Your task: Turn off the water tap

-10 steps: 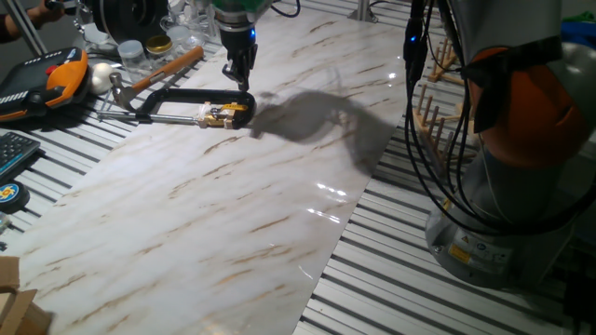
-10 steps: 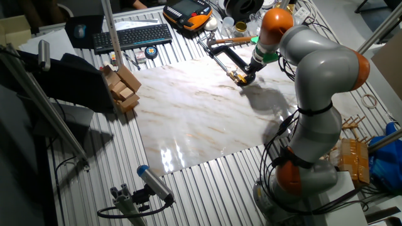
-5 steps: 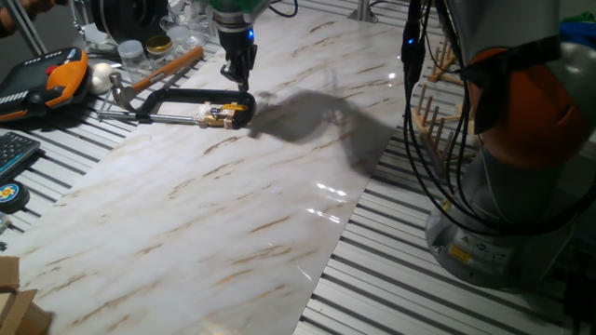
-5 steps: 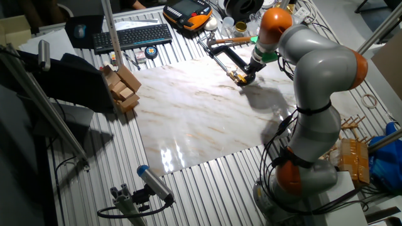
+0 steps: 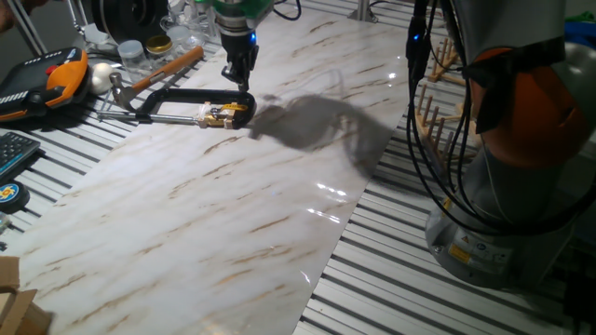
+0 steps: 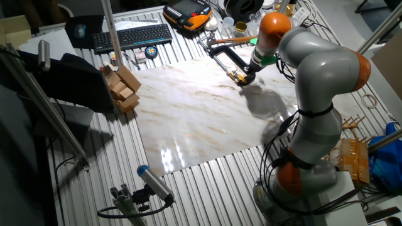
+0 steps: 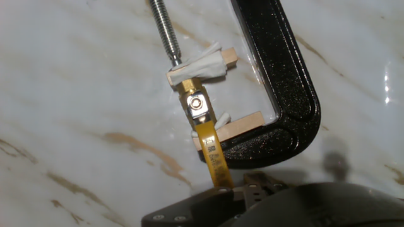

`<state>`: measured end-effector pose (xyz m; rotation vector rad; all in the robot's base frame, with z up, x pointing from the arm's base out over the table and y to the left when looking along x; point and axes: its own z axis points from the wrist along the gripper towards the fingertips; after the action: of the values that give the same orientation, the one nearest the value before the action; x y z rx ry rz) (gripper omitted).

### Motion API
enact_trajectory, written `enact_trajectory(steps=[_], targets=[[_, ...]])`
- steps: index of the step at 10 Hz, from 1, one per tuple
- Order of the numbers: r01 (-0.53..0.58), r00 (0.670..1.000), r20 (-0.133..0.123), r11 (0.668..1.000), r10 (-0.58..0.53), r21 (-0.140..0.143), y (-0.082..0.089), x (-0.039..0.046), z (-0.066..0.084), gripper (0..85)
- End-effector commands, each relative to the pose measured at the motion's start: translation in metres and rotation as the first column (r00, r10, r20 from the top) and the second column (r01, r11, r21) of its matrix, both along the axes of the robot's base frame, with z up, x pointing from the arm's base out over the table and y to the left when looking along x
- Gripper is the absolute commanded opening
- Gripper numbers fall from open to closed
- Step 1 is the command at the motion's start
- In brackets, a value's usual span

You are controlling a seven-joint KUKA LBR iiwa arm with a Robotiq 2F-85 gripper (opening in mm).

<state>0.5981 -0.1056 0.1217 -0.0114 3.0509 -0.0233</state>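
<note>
A: And there was the tap, centre of the hand view, a small brass valve pinched in the jaw of the black clamp between two little wooden blocks wrapped in white.

B: The clamp's steel screw ran in from the top edge and pressed on the upper block. The yellow lever pointed down toward the bottom of the frame.

A: Where was the claw?

B: In one fixed view it hung upper left of centre, just above the clamp's curved end, where the tap showed as a yellow spot. Whether it touched, I could not tell.

A: Open or closed?

B: Closed. In the hand view only a dark part of the hand showed along the bottom edge, right at the lever's tip.

A: From the other fixed view?

B: The claw sat upper right of centre, over the tap, clamp lying on the marbled tabletop near its top edge.

A: Neighbours?

B: A wooden-handled hammer just above the clamp in one fixed view, and an orange pendant at the far left.
</note>
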Motion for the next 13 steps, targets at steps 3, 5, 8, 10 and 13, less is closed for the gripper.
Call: enact_trajectory(steps=[3, 5, 8, 10, 13], targets=[[0.002, 1.000, -0.003, 1.000, -0.002, 0.005, 0.004, 0.0013, 0.004, 0.0], [-0.014, 1.000, 0.008, 1.000, 0.014, -0.004, 0.006, 0.0013, 0.002, 0.0], [-0.021, 1.000, 0.010, 1.000, 0.021, 0.018, 0.001, 0.0014, -0.008, 0.0], [-0.025, 1.000, 0.011, 1.000, 0.024, 0.011, 0.000, 0.0020, -0.010, 0.0], [-0.017, 1.000, 0.017, 0.999, 0.016, 0.033, -0.005, 0.0024, -0.018, 0.0]])
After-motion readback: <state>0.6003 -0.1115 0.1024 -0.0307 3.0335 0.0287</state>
